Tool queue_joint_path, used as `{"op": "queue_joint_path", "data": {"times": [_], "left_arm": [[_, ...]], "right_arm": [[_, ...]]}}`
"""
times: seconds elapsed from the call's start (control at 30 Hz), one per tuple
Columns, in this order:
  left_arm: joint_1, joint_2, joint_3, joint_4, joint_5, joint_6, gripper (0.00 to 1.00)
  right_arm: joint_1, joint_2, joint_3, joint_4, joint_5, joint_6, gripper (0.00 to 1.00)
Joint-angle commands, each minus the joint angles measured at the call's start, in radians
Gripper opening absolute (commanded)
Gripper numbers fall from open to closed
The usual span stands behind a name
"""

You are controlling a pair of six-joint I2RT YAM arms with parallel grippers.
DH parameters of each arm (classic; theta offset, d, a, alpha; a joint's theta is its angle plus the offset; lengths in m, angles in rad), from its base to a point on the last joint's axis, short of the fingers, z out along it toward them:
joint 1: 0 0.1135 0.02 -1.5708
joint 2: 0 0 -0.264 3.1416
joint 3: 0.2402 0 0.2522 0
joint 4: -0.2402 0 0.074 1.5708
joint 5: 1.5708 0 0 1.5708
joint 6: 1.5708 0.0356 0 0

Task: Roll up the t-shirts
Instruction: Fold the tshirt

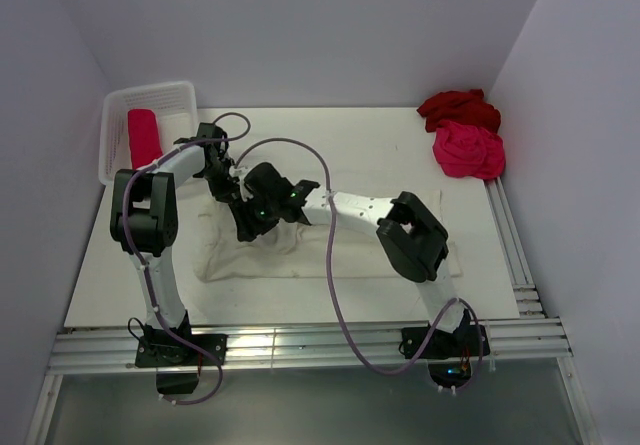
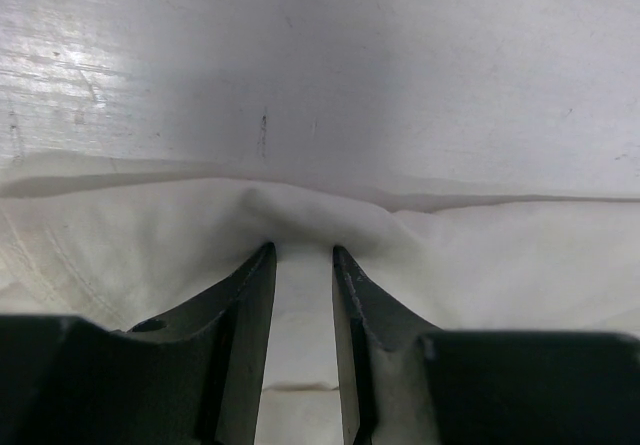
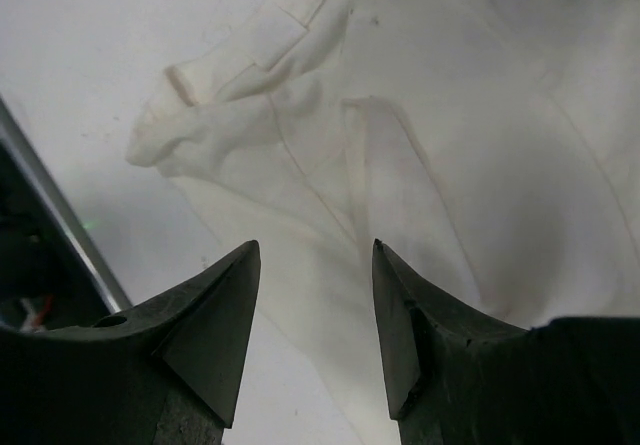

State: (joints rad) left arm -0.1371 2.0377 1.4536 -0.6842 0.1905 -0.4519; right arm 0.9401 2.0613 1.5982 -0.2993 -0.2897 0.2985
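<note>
Basket (image 1: 150, 89), left of jaws, holds one rolled pink shirt (image 1: 144, 135). Left jaws part open over cream shirt (image 1: 285, 260); right jaws apart.

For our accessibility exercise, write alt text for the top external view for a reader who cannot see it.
The left arm and right arm lean over a cream-white t-shirt spread on the table. A rolled pink-red t-shirt lies in the white basket far left; a dark red t-shirt and a crumpled pink-red t-shirt sit far right.
</note>
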Motion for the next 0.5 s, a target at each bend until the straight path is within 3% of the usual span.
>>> {"op": "queue_joint_path", "data": {"times": [0.0, 0.3, 0.47], "left_arm": [[-0.016, 0.059, -0.025, 0.015, 0.053, 0.005, 0.35], [-0.016, 0.035, -0.064, 0.022, 0.044, 0.015, 0.35], [-0.016, 0.026, -0.076, 0.026, 0.046, 0.012, 0.35]], "right_arm": [[0.017, 0.025, 0.04, -0.006, 0.151, -0.067, 0.56], [0.094, 0.103, 0.071, -0.006, 0.336, -0.128, 0.56], [0.104, 0.122, 0.094, -0.018, 0.334, -0.142, 0.54]]}}
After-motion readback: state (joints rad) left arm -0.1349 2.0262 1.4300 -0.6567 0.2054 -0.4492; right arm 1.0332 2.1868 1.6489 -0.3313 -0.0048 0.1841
